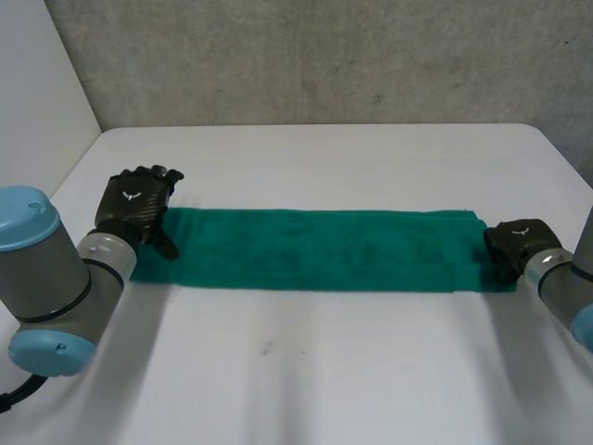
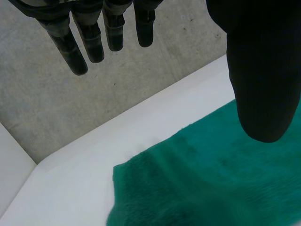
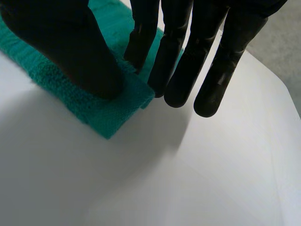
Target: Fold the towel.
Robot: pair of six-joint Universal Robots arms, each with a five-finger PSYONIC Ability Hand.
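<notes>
A plain deep-green towel (image 1: 315, 248), with no print or stripe, lies on a plain white table (image 1: 324, 380). The left hand (image 1: 137, 202) is black with a fine woven sheen and a small white mark on its back. The right hand (image 1: 515, 243) is black with a similar white mark. The left arm (image 1: 51, 269) and right arm (image 1: 558, 278) are grey with light-blue caps. The far wall (image 1: 324, 56) is mottled grey with darker flecks. A side panel (image 1: 37, 74) at the left is plain white.
</notes>
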